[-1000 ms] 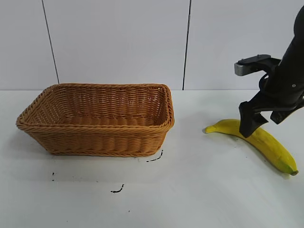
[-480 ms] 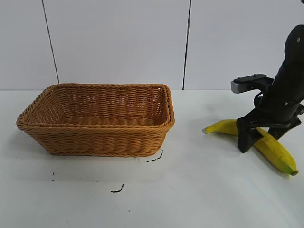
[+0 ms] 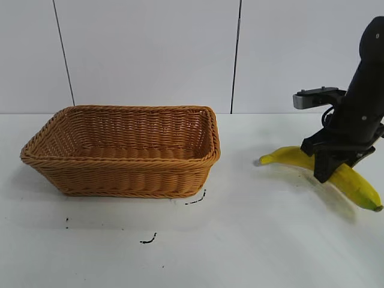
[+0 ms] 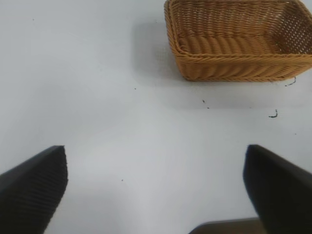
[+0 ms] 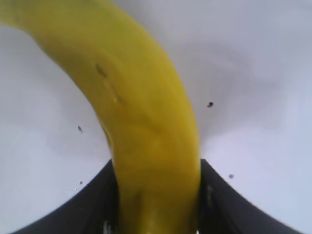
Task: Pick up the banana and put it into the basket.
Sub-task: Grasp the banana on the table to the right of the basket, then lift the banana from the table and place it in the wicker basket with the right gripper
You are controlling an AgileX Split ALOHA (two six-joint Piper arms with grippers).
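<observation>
— Where was the banana point(image 3: 351, 183)?
— Right of the wicker basket point(image 3: 123, 180), well apart, clamped mid-length between the right gripper's point(image 3: 329, 170) jaws.
— And the left gripper point(image 4: 156, 187)?
— Its jaws stood spread wide over bare table point(image 3: 240, 240).

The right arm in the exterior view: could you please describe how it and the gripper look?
The right arm is matte black and rounded, with a grey-and-black bracket jutting sideways and a dark cable loop below it. The right gripper has chunky, angular black fingers.
</observation>
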